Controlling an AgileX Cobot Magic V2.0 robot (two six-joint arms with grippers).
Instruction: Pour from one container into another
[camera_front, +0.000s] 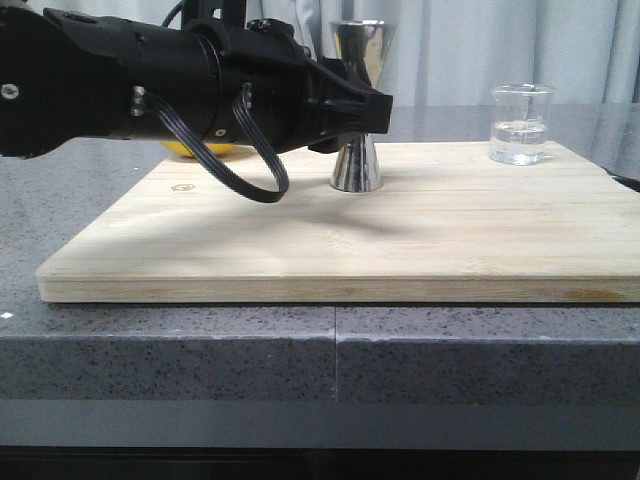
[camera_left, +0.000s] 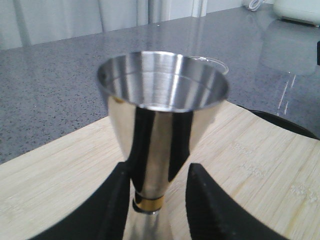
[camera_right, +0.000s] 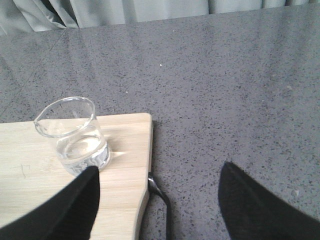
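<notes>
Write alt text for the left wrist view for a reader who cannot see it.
A shiny steel jigger with a gold band at its narrow waist stands upright on a pale wooden board, between the two black fingers of the left gripper. Grey speckled countertop lies beyond.

Lighting: even, soft daylight, moderately bright in all three views. Shadows: a diffuse dark patch lies on the wooden board (camera_front: 400, 230) under the left arm (camera_front: 150, 85). Glare: streaked highlights and dark reflections on the steel jigger (camera_left: 162, 125); faint sheen on the grey counter (camera_right: 225, 75). Focus: front view slightly soft and grainy; black fingers (camera_right: 260, 210) blurred at wrist-view edges; glass beaker (camera_right: 75, 137) fairly sharp.
</notes>
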